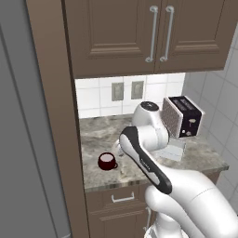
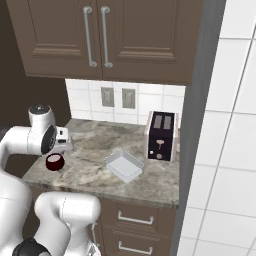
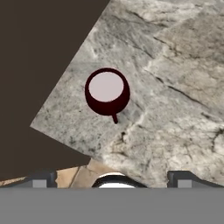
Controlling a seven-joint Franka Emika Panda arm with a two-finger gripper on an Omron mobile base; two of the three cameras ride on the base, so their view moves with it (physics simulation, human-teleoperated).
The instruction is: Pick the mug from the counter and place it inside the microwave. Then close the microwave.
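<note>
The small dark red mug (image 1: 107, 161) (image 2: 55, 162) (image 3: 107, 92) stands upright on the marbled counter (image 1: 102, 132) (image 2: 95, 142) (image 3: 175, 87), near its front left corner, its white inside facing up. In the hand view its little handle points toward the bottom of the picture. My gripper (image 3: 111, 180) hangs above the counter, beside and a little above the mug, looking down on it. Its fingertips (image 3: 40, 179) stand wide apart with nothing between them, so it is open. My hand (image 2: 61, 140) sits just over the mug in the right base view. The microwave is out of view.
A black and steel toaster (image 1: 183, 116) (image 2: 161, 135) stands at the counter's back right. A shallow white tray (image 1: 173, 151) (image 2: 123, 165) lies in front of it. Brown wall cabinets (image 1: 139, 32) hang above, a tall brown panel (image 1: 56, 116) bounds the left, and drawers (image 1: 122, 197) sit below.
</note>
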